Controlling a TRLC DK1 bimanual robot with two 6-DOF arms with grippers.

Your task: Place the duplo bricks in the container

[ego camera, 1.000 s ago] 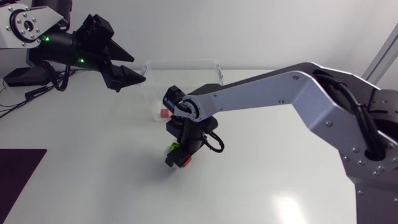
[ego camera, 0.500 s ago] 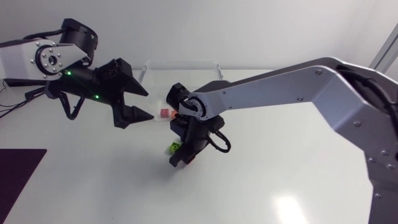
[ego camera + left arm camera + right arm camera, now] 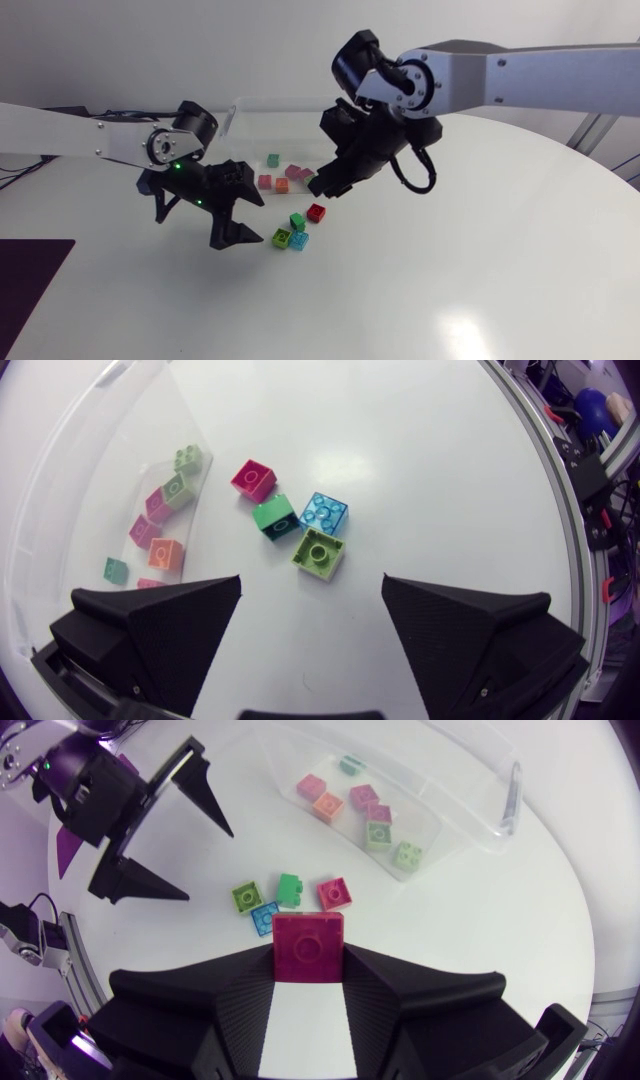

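**One brick in hand, tub ahead**

My right jaws are clamped on a magenta brick [image 3: 308,948] — the container [image 3: 452,808] lies ahead of them, beyond four loose bricks [image 3: 273,518]. I should centre over it before letting go. My left jaws gape wide, empty, beside those four. Only the right wrist view shows the grip — from overhead I cannot make it out.

Loose bricks [image 3: 297,221] flanked by left end effector [image 3: 250,222] on one side — bare table [image 3: 420,280] beyond other.
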